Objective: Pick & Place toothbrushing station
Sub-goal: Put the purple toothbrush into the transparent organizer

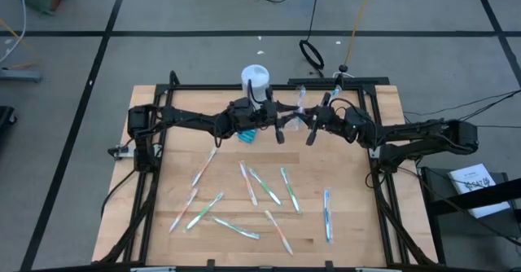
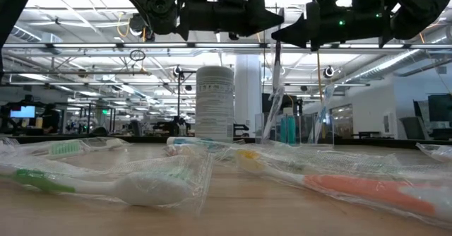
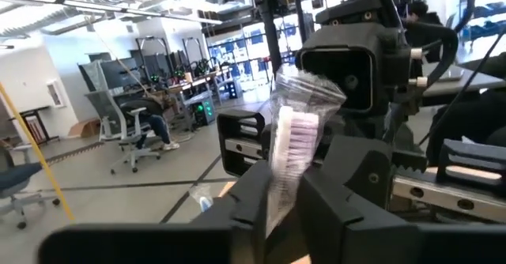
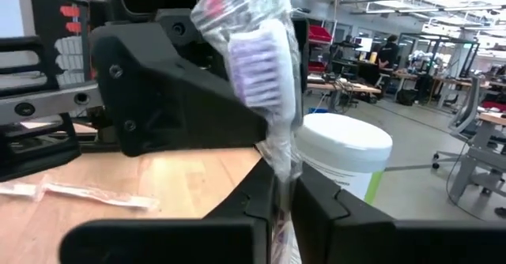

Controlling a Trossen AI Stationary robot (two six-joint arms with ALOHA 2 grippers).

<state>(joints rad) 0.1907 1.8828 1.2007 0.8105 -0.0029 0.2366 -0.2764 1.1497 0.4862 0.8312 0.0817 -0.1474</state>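
Fingers of the right gripper [image 4: 283, 209] are pinched tight on a wrapped toothbrush [image 4: 265, 66], clear wrapper sticking up between the two dark pads with the purple-pink bristle head above them. Left gripper [image 3: 286, 197] fingers sit close on the same wrapped brush [image 3: 291, 133], narrow gap, wrapper running down between them; can't tell if they're fully clamped or just loosely around it. Both grippers meet nose to nose above the far middle of the table [image 1: 358, 231], left arm [image 1: 195, 119] reaching in from its side, right arm [image 1: 415, 135] from the other. Low view shows the brush hanging roughly upright under the two grippers, clear of the wood. White cylindrical tub [image 1: 255, 79] stands at the far edge just behind the left gripper. Blue tube [image 1: 248, 134] lies on the wood right below the left wrist. Rest of the toothbrushes are spread across the near half in their wrappers: green-accent ones [image 1: 290, 189], a blue one [image 1: 328, 215] off toward the right side, an orange-pink one [image 1: 278, 231] near the front. Low view has a green wrapped brush [image 2: 85, 183] and an orange one [image 2: 367, 190] closest to the lens. Small clear cup: can't pick it out for certain.
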